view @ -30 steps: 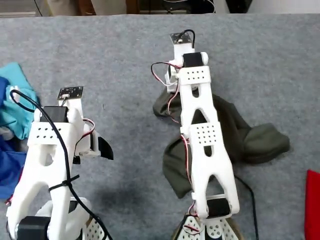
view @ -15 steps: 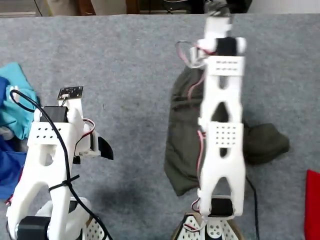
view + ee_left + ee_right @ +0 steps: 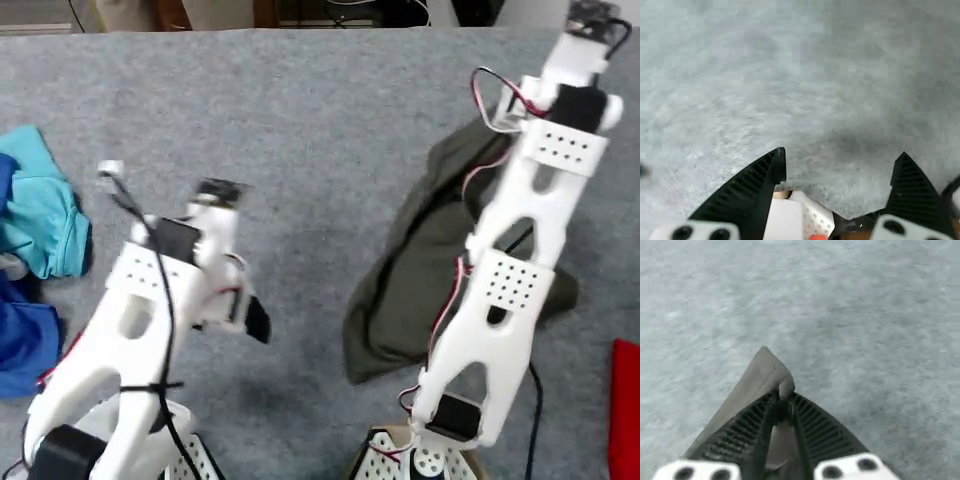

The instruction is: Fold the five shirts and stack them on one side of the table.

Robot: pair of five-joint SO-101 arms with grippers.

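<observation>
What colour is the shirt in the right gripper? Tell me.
The shirt is dark olive green, clearest in the high view.

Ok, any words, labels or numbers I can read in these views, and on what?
None readable. The olive shirt, teal shirt, blue shirt and red cloth show no print; the wrist boards are too small to tell.

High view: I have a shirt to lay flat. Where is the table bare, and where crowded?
Widest bare patch: the far table between the teal shirt and the olive shirt. A narrower strip lies between the left arm and the olive shirt. Crowded: the edge with the blue shirt, and under the right arm.
</observation>
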